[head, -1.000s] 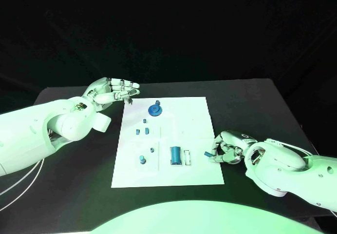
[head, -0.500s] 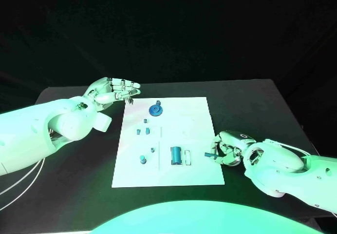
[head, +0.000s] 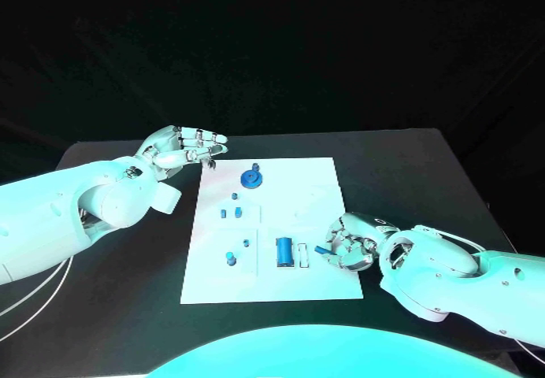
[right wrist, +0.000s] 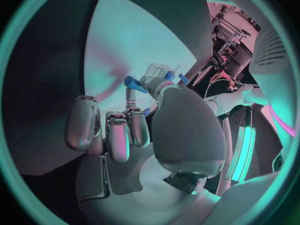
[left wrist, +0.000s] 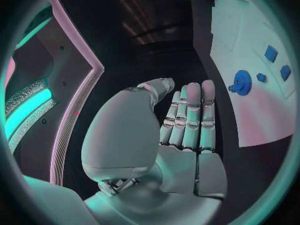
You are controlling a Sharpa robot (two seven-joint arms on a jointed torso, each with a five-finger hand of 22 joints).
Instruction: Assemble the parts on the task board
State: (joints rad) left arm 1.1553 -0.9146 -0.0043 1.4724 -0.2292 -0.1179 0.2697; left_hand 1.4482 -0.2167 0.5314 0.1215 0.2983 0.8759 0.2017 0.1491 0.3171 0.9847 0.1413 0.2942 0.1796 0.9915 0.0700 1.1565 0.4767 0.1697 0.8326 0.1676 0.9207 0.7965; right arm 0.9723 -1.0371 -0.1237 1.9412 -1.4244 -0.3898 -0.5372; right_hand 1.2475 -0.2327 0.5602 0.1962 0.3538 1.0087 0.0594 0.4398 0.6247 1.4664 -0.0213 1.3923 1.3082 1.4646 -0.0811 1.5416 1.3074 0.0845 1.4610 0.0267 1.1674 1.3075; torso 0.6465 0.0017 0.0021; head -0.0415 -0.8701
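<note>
Now right hand (head: 354,246) fingers pinch small blue part (head: 323,250) over task board (head: 318,177); left hand (head: 179,146) empty, fingers apart.

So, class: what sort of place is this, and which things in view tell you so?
Probably a robotics lab test bench, not a home or factory line. A black table in a dark surround carries a white task board with small blue parts. The right hand pinches one part; the left hand hovers open.

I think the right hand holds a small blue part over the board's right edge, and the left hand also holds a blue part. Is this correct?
Not quite. The left hand holds nothing, as the left wrist view shows. The right hand does hold a small blue part over the task board's right edge.
</note>
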